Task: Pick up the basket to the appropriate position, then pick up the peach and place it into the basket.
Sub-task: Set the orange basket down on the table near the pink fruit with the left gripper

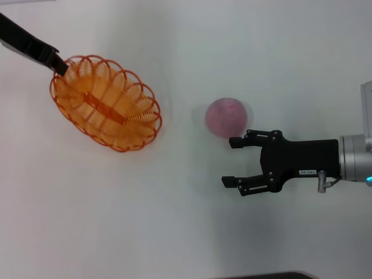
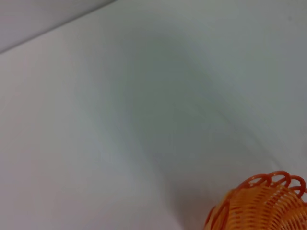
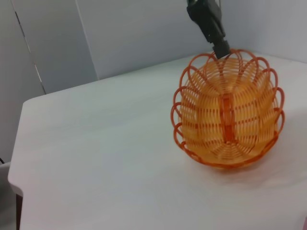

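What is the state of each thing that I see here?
basket: tilted, empty, held at its rim by the left tool.
peach: on the table, outside the basket, not held.
left tool: shut on the basket rim.
right tool: open, beside the peach, holding nothing.

Bare table point(image 1: 174, 221) between basket point(image 1: 106, 103), peach point(image 1: 226, 117)

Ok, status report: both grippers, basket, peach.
Left gripper shut on basket rim, basket tilted. Right gripper open, beside peach, not touching. Peach on table, outside basket. Nothing between them.
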Motion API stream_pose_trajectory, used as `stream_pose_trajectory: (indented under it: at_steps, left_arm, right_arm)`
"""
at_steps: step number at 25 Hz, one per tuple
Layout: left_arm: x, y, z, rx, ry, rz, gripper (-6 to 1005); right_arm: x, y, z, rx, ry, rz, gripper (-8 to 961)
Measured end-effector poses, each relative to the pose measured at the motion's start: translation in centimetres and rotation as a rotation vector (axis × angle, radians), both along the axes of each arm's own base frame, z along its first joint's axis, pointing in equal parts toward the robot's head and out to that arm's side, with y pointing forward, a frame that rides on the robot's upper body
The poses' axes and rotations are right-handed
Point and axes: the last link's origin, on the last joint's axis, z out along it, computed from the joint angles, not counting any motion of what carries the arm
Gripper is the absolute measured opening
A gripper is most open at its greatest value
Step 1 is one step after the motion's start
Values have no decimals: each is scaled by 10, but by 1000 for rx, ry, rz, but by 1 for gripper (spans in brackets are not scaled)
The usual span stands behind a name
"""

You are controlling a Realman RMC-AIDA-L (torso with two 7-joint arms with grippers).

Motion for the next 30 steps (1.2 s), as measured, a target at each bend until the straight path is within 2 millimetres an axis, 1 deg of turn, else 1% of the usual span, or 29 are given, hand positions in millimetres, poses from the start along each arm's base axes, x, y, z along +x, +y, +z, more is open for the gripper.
stream_pose_trajectory:
  at_steps: [2, 4, 10, 13, 16, 22, 26, 30]
  left_arm:
    - [-1, -1, -1, -4, -3, 9, 30]
    - [-5, -5, -2, -9, -44, 50, 32]
    - [-14, -17, 8, -5, -225, 161, 37]
    - [-23, -26, 11, 1, -309, 236, 39]
    - [-36, -36, 14, 25, -382, 313, 42]
    - [-57, -54, 18, 69, -517, 415, 47]
    - [-69, -66, 14, 90, -565, 469, 50]
    - [-76, -76, 6, 93, -597, 502, 53]
  right_arm:
    - [0, 0, 0, 0, 0, 0, 924]
    - [0, 0, 0, -1, 0, 1, 924]
    - [1, 0, 1, 3, -1, -4, 925]
    - [2, -1, 1, 4, -2, -7, 925]
    - [3, -1, 1, 4, -5, -7, 925]
    - [4, 1, 1, 13, -16, -11, 924]
    - [5, 2, 2, 18, -18, -14, 924]
    - [5, 2, 2, 19, -18, -15, 924]
